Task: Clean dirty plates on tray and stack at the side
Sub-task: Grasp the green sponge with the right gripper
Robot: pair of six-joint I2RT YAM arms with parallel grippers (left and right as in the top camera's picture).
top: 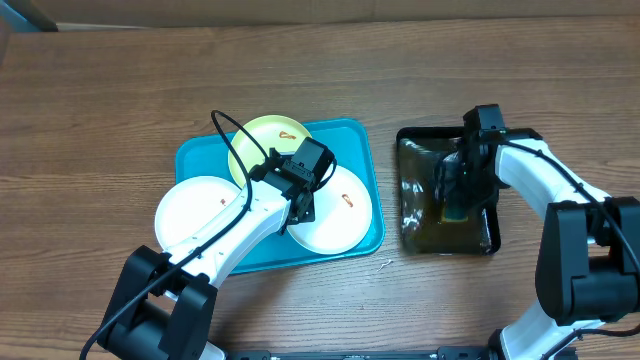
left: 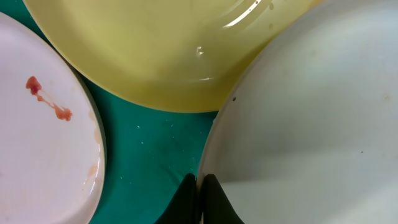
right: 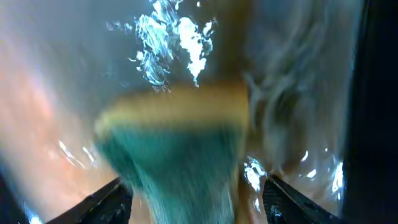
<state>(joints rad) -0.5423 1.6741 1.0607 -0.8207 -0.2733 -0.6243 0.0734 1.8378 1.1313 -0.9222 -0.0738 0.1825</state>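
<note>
The turquoise tray (top: 195, 150) holds three plates. The yellow-green plate (top: 262, 140) lies at the back with a smear; it also shows in the left wrist view (left: 161, 56). The left white plate (top: 195, 212) hangs over the tray's left edge, and its red smear shows in the left wrist view (left: 43, 130). My left gripper (top: 298, 200) (left: 200, 190) is shut on the left rim of the right white plate (top: 345, 215) (left: 311, 124). My right gripper (top: 455, 190) (right: 196, 199) is open over the black tray, its fingers on either side of a blurred green-and-yellow sponge (right: 174, 143).
The glossy black tray (top: 410, 140) stands right of the turquoise tray and holds brownish liquid. A small metal bit (top: 385, 264) lies on the wooden table in front of the gap between the trays.
</note>
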